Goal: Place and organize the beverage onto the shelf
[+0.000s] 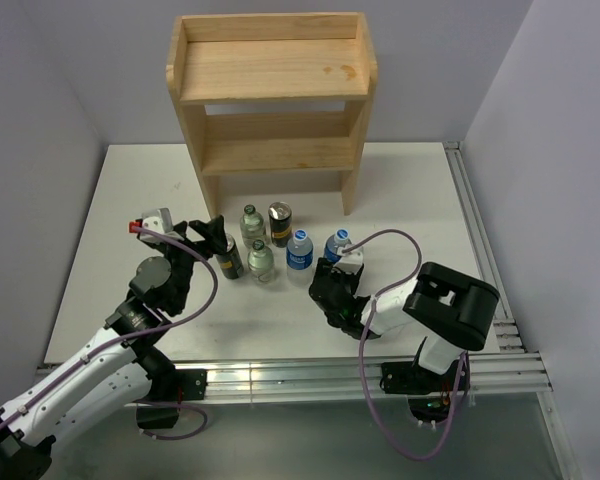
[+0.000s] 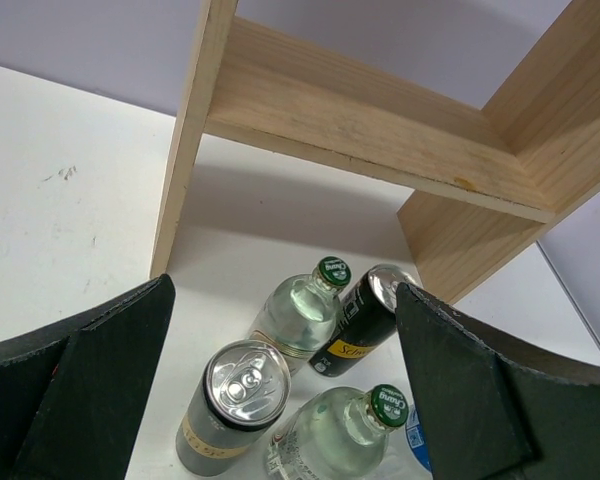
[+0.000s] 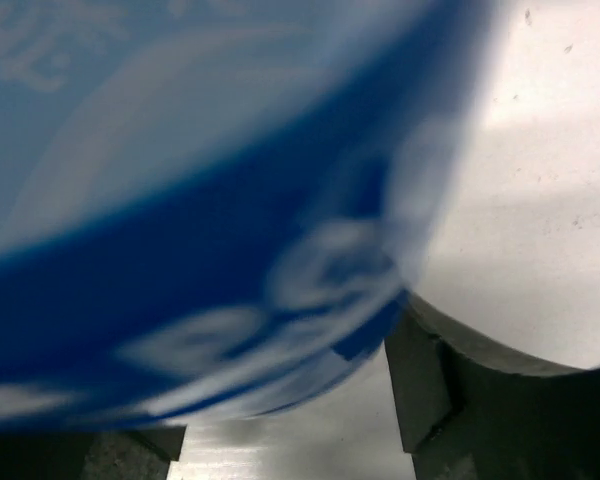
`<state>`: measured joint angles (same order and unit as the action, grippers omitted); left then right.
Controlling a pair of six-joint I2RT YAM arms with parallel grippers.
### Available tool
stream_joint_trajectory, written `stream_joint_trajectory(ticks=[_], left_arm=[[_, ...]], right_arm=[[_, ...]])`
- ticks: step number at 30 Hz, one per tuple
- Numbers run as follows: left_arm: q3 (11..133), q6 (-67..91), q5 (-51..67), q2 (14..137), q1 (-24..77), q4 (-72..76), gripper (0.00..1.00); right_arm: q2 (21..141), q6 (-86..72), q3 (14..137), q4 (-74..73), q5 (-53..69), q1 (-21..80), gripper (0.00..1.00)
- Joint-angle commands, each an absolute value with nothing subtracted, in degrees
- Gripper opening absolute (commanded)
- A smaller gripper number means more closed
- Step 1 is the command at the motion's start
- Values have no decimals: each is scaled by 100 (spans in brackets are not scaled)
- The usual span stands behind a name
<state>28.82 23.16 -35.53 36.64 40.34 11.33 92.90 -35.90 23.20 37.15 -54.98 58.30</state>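
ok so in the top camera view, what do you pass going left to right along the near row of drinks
dark can → clear glass bottle → blue-labelled plastic bottle → second blue-labelled plastic bottle

This is a robotics lab bench, set up as a test cell. Plain pale walls (image 1: 40, 100) box in a bare white table (image 1: 420, 200) ahead of the fingers (image 1: 216, 228) and to both sides of them. Behind them, at the near edge, slotted aluminium rails (image 1: 280, 380) carry two robot arms (image 1: 100, 360) trailing loose purple cables (image 1: 361, 380) (the same railing runs down the table's right side). An unpainted wooden shelf (image 1: 270, 70) stands beyond the fingers, against the back wall.
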Motion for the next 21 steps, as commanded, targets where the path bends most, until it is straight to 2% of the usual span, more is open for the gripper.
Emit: stream_joint_trajectory(ticks=[1, 2, 4, 5, 6, 10, 16, 21], left_arm=[[2856, 2206, -3639, 3700, 4061, 1371, 99], [2848, 2206, -3639, 3718, 4061, 1371, 99], [2848, 2206, -3647, 3735, 4061, 1389, 99], [2839, 2206, -3647, 3753, 4061, 1397, 99], [2839, 2197, -3639, 3753, 4061, 1406, 99], [2848, 2197, -3665, 3779, 4061, 1397, 99], [2830, 2206, -3656, 3762, 4061, 1397, 99], [2830, 2206, -3683, 3700, 4061, 1354, 99]], right_arm=[[9396, -3736, 2206, 3937, -5933, 5845, 65], [9404, -3727, 2197, 3972, -5933, 5845, 57], [9404, -3779, 2215, 3920, -5994, 5845, 20], [9369, -3832, 2241, 3842, -6055, 5853, 5], [9326, -3893, 2259, 3632, -6151, 5862, 0], [8878, -3928, 2355, 3113, -6362, 5967, 0], [7710, -4017, 2935, 1470, -6582, 6117, 0], [6962, -3430, 3593, 467, -6504, 6161, 0]])
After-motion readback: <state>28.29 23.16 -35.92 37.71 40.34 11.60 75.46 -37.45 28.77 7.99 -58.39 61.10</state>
